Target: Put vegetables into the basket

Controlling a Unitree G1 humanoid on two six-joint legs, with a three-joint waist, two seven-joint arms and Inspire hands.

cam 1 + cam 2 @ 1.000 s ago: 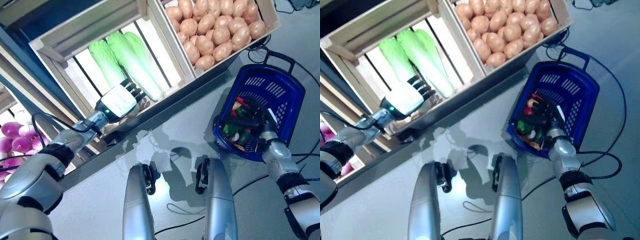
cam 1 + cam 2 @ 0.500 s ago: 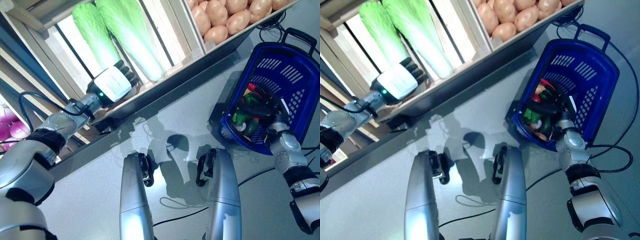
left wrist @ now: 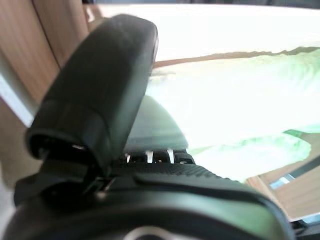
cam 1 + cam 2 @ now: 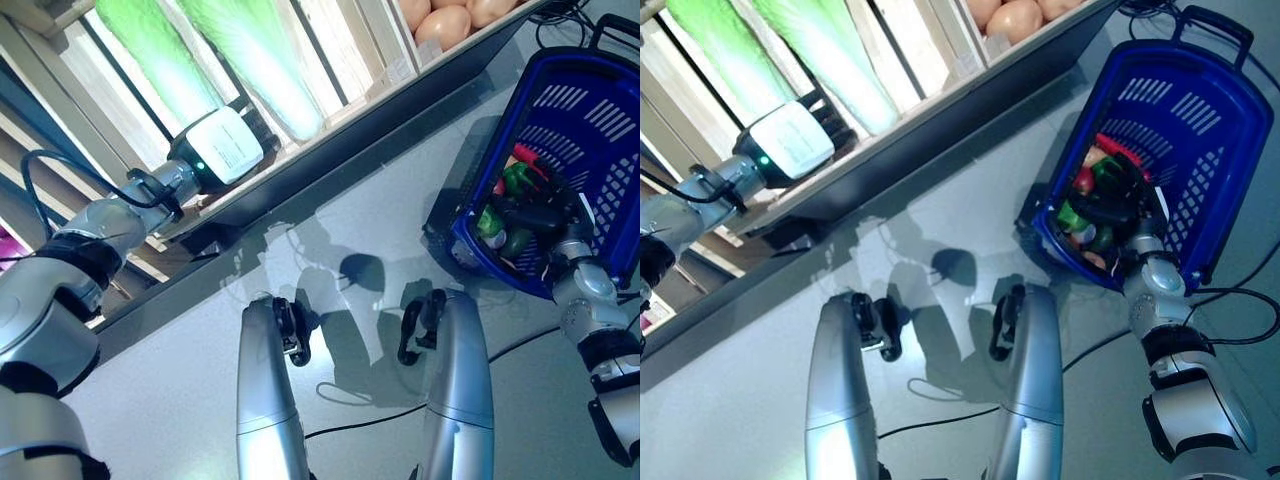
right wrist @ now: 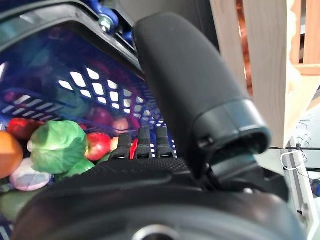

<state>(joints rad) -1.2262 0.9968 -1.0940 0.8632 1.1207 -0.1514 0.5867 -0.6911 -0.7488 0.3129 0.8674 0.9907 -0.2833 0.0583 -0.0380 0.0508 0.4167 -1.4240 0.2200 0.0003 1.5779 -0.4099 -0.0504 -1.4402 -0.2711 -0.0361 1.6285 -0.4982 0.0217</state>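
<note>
Blue plastic forms the basket (image 4: 1200, 110), which sits on the grey floor (image 4: 200, 360) beside the front edge of a wooden rack of crates (image 4: 940, 60). One basket shows, with a dark handle at its far rim. It holds a mixed heap of vegetables (image 5: 55, 145): a green leafy one, at least two red ones, an orange one and a pale one can be made out, the rest too crowded to count.

Two cabbages (image 4: 260, 70) lie side by side in the slatted crate at the rack's left part, pale green with white stems. The next crate to the right holds potatoes (image 4: 450, 20); only three or so show at the edge of the head views.

The left hand (image 4: 225, 150) reaches into the cabbage crate, its white-backed palm just beside the lower end of the nearer cabbage. Its wrist view shows the thumb standing up and the cabbage bright past it, and the fingers, mostly hidden there, are spread open, not closed on anything.

The right hand (image 4: 1120, 205) is inside the basket, over the heap at the near wall. Its thumb stands apart and its fingers stretch out toward the vegetables in its wrist view, loose and gripping nothing.
</note>
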